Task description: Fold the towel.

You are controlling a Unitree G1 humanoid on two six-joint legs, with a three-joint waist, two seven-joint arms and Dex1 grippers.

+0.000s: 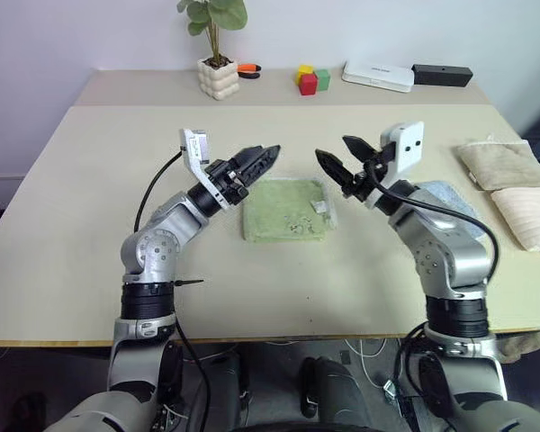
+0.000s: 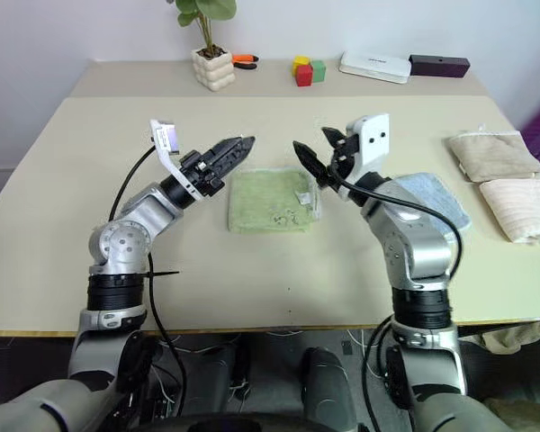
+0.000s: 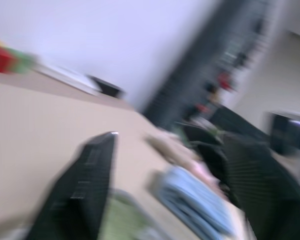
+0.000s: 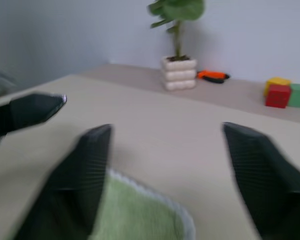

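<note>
Your light green terry towel lies on the beige desk as a small, flat, squarish pad between the two raised arms, so by my reading the folding looks done or nearly so. The left claw hangs above the towel's left far corner, and the right claw above its right far corner; neither touches the cloth. Both claws are empty with their black fingers parted, as each wrist view makes plain. If you want one more fold, bring both claws down to one edge and pinch it. Otherwise draw back, keeping away from the folded light blue towel beside your right arm.
</note>
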